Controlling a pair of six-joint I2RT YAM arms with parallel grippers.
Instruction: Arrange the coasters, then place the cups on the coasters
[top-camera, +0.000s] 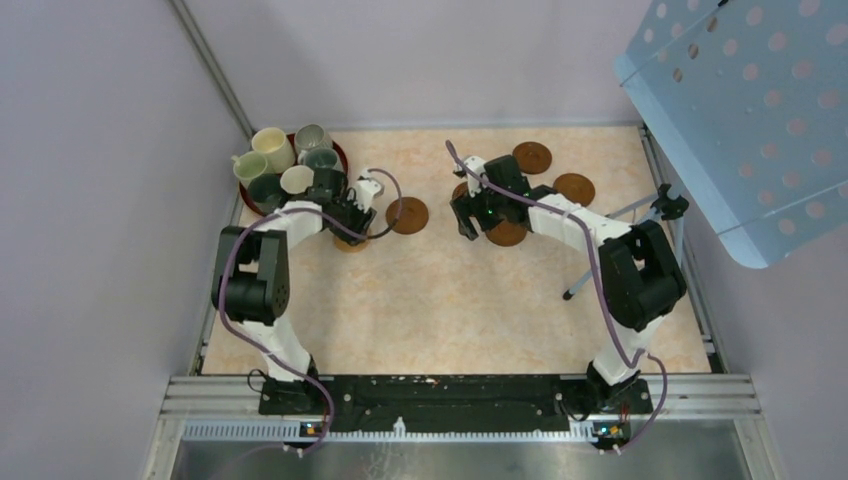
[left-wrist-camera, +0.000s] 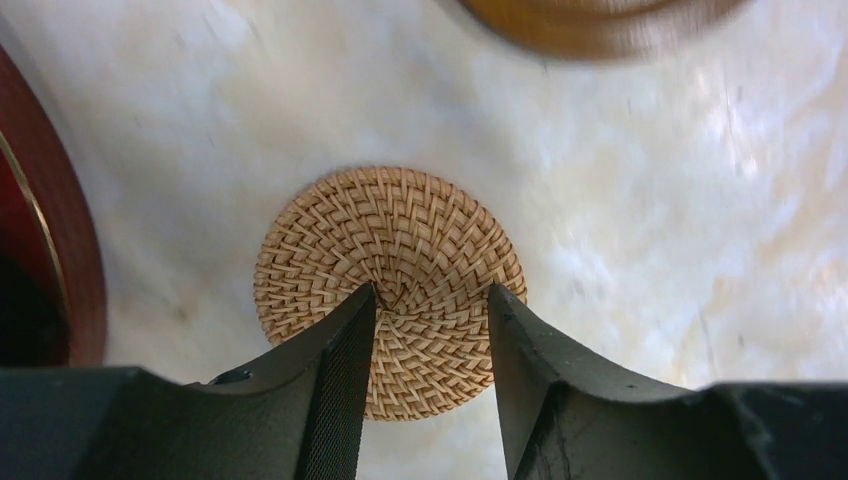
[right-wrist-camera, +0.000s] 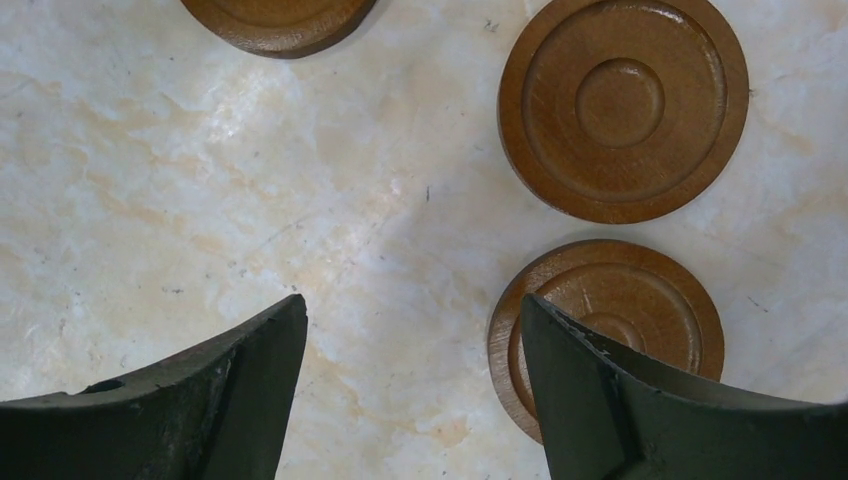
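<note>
Ceramic cups (top-camera: 285, 165) are crowding the dark red tray (left-wrist-camera: 70, 250) at far left. Left tool (left-wrist-camera: 432, 295) is pressing, partly spread, on a woven rattan coaster (left-wrist-camera: 390, 240) and sliding it along the bench (left-wrist-camera: 650, 200). Right tool (right-wrist-camera: 412, 305) is hanging wide apart, its right finger overlapping a wooden coaster (right-wrist-camera: 640, 295).
</note>
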